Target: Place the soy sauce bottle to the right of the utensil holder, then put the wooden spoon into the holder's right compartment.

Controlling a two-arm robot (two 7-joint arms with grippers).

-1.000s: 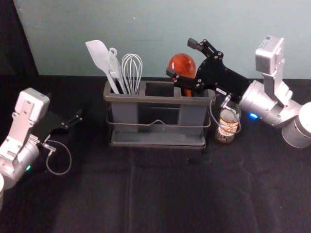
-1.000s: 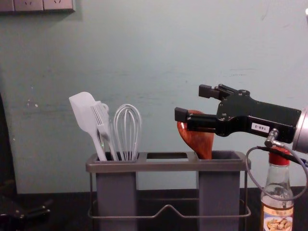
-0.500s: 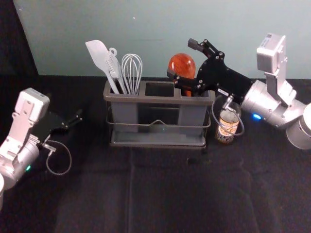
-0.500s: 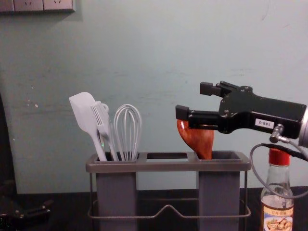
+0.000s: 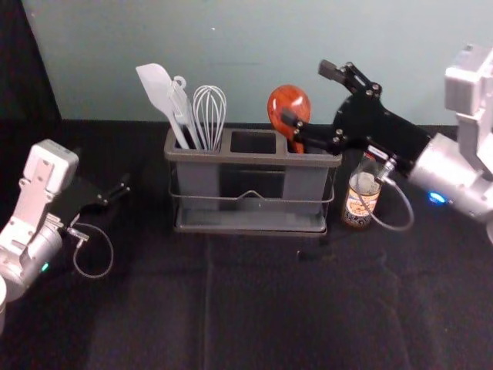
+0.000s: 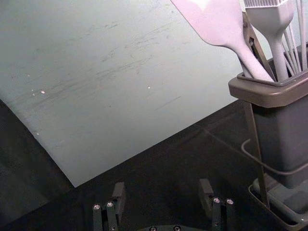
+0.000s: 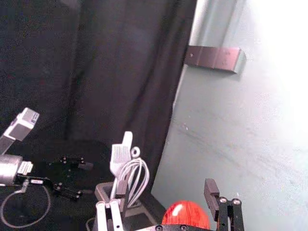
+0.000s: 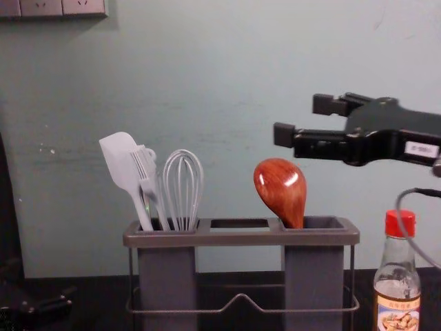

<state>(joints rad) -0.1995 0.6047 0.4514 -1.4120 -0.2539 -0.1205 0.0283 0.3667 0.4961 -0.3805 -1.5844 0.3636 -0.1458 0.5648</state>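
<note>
I have the wooden spoon (image 8: 279,186) standing bowl up in the right compartment (image 8: 313,276) of the utensil holder (image 8: 241,238), leaning a little left, and the soy sauce bottle (image 8: 396,303) upright just right of it. Both placements look done to me, so what I judge is left is backing away cleanly. My right gripper (image 8: 303,119) is spread wide with nothing in it, above and right of the spoon bowl. If I dip or swing left, a fingertip could knock the bowl and twist the spoon. The worse risk is the cable (image 8: 412,238) looping by the bottle: it could snag the red cap (image 8: 400,223) and tip the bottle as I pull out. The wall (image 8: 227,83) bounds the far side, so I would go up first, then right and near, where there is open room over the surface (image 5: 254,308). My left gripper (image 6: 162,190) is parked at left, fingers wide apart, empty.
</note>
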